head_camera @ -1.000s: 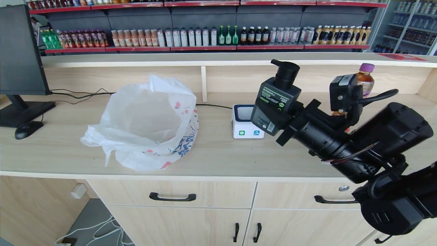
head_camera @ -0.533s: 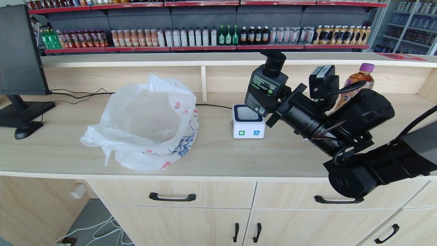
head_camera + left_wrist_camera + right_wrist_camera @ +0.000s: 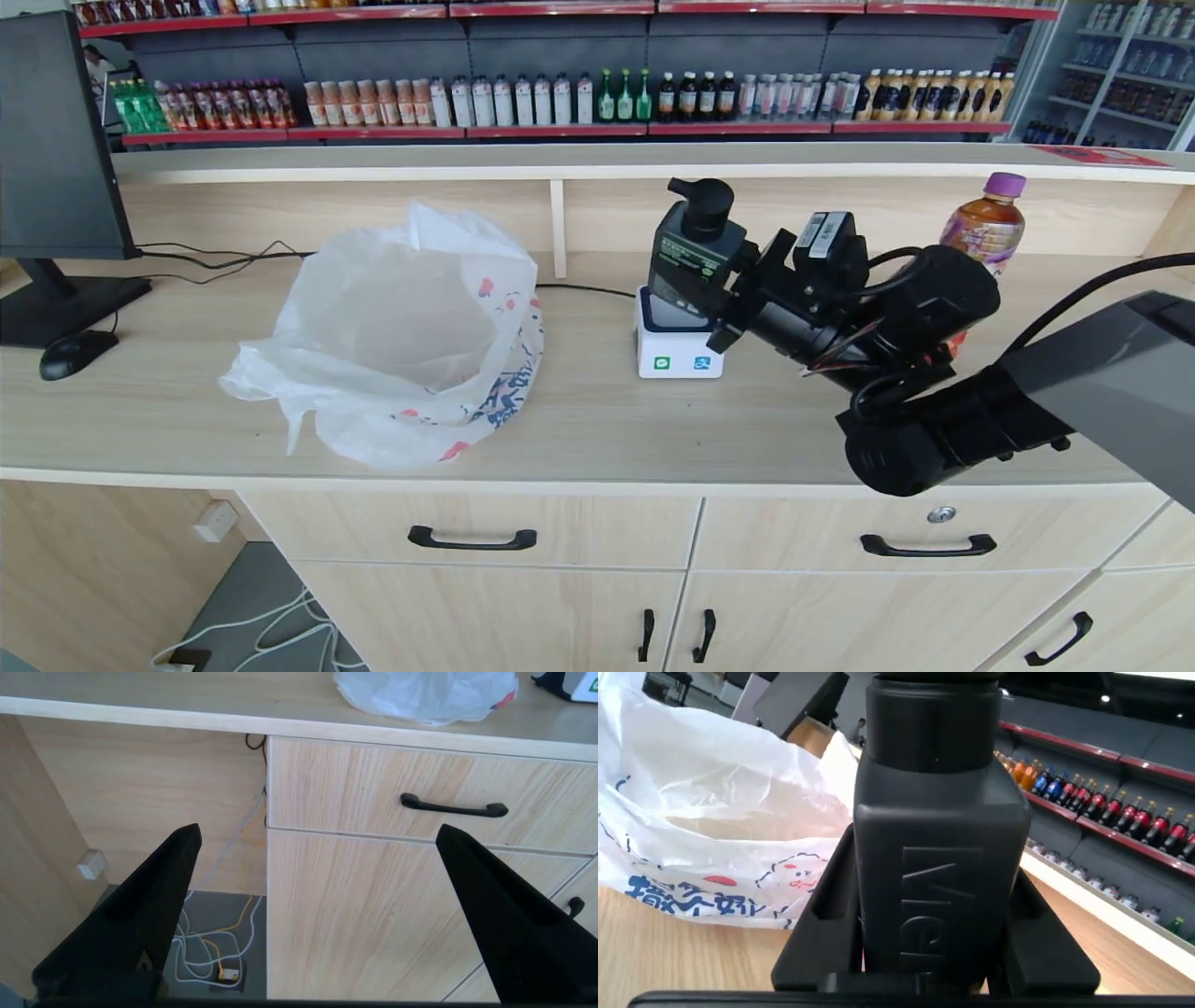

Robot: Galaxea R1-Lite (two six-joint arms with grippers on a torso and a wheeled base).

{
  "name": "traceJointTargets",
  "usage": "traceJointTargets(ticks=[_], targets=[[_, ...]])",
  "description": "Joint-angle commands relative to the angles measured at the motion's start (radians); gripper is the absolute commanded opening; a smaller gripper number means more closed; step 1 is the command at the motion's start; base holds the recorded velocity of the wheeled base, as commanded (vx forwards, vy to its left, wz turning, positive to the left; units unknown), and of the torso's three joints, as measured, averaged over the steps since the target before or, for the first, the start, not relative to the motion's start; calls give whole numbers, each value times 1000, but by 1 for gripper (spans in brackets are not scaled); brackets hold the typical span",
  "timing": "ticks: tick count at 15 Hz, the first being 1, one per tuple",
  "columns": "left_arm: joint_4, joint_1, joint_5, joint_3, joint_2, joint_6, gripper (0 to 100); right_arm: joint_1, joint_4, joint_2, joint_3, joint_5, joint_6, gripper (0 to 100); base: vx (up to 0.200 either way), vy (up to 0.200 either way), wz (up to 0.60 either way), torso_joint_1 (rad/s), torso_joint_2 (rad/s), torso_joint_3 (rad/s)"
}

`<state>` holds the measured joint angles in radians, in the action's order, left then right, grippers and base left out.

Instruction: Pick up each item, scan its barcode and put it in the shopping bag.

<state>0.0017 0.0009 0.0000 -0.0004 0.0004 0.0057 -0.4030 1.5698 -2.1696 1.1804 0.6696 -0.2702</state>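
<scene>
The left tool (image 3: 318, 831) hangs low in front of the drawers, well left of and below the scanner (image 3: 679, 359), with its two fingers spread wide and nothing between them. On the counter (image 3: 597, 420) the shopping bag (image 3: 411, 345) stands to the left of the scanner with its mouth gaping upward.

The pump bottle (image 3: 695, 257) is held roughly upright just above the scanner, its base close over the window; whether they touch cannot be told. The right tool (image 3: 733, 303) comes in from the scanner's right and is clamped on the bottle's lower body, one finger on each flat side. A tea bottle (image 3: 982, 229) with a purple cap stands on the counter well to the right of the scanner.

The pump bottle looks like stiff, smooth plastic. If full, it is probably fairly heavy and top-loaded by the pump. The square body gives the best purchase on its flat faces. The pump head and neck look like the weak spot and should not be gripped. The smooth walls could slip if the bottle is tipped sharply.

A second earlier the bottle was higher, tilted and to the right of the scanner. Since then the right arm has carried it leftward and down, straightening it over the scanner.
</scene>
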Motion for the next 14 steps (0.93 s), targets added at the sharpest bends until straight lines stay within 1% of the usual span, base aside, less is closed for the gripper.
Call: traceJointTargets(ticks=[1,5,8,12,14], targets=[[0,1,0,-1,1,0,100,6,1,-53,67,25,-21,0,0,0,0,0,0,0],[0,-1,0,0,1,0,100,18,1,-122,146,107,-52,0,0,0,0,0,0,0],[0,-1,0,-1,0,0,100,38,1,-136,140,174,-107,0,0,0,0,0,0,0],[0,1,0,-1,1,2,100,38,1,-75,87,176,-112,0,0,0,0,0,0,0],[0,-1,0,-1,0,2,100,44,1,-75,93,179,-130,0,0,0,0,0,0,0]])
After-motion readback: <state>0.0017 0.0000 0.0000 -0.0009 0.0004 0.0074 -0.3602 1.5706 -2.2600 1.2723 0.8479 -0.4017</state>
